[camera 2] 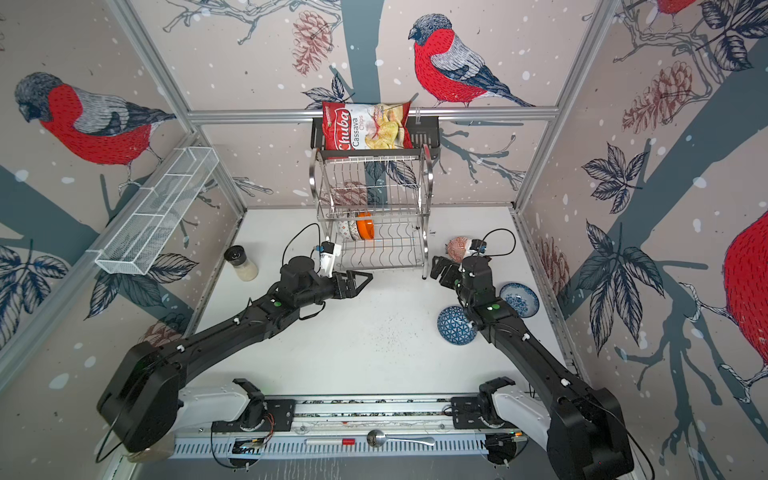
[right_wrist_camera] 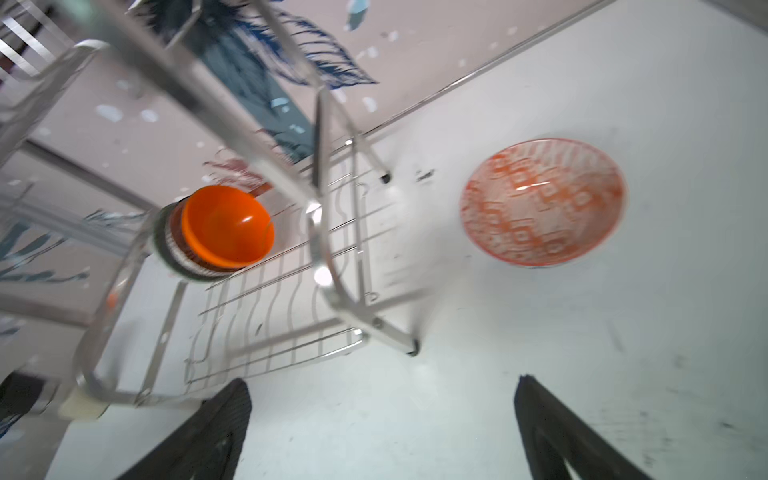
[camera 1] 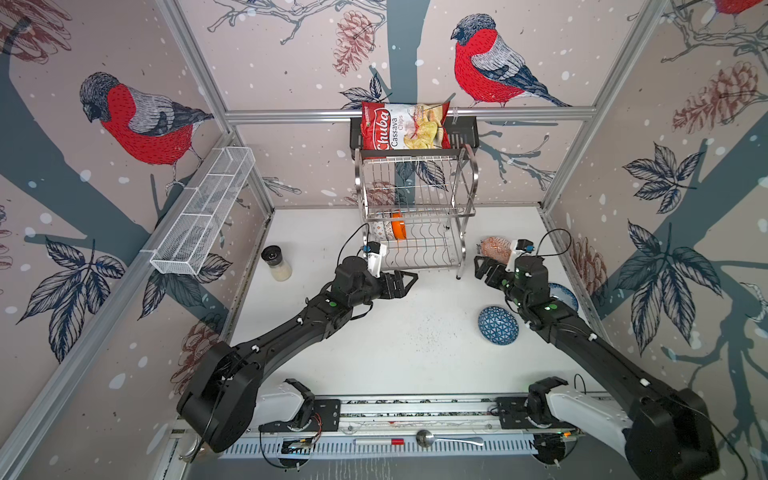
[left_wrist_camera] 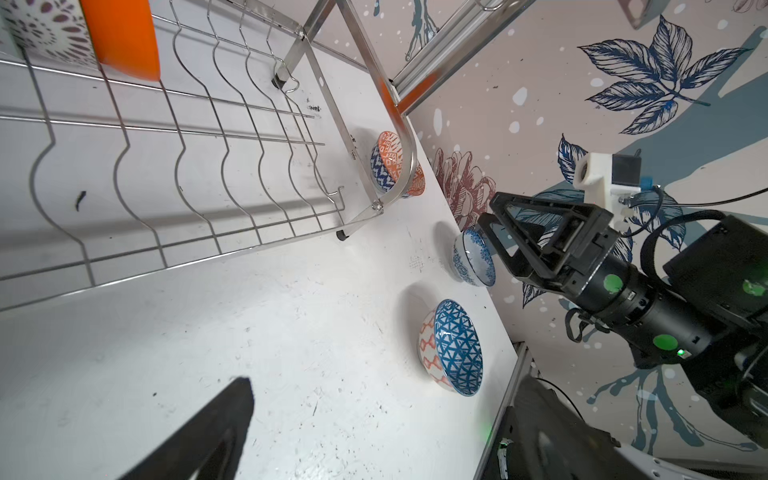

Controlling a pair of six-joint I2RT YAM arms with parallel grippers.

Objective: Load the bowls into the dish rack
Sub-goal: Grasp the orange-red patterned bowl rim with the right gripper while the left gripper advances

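Orange bowl (camera 1: 399,226) on edge in rack (camera 1: 424,251) slot, wires propping it. Left gripper (camera 1: 406,280), right gripper (camera 1: 484,268) spread, empty; right near red bowl (camera 1: 494,247).

Bare white table (camera 1: 395,340) lies open between my left gripper (camera 1: 409,279) and my right gripper (camera 1: 483,266). Beside my left gripper, the dish rack (camera 1: 471,183) has its lower shelf blocked at the end by my wrist, where the orange bowl (camera 1: 398,226) and a patterned bowl (camera 1: 380,229) stand. The slots alongside my fingertips (camera 1: 414,276) are free. The rack's front leg (camera 1: 459,266) and arched frame stand between my right gripper and that shelf. The red-orange bowl (camera 1: 494,248) sits near, ahead of my right gripper. Behind it, the blue triangle bowl (camera 1: 498,326) and blue floral bowl (camera 1: 565,295) flank my forearm, with the side wall (camera 1: 590,266) close beside.
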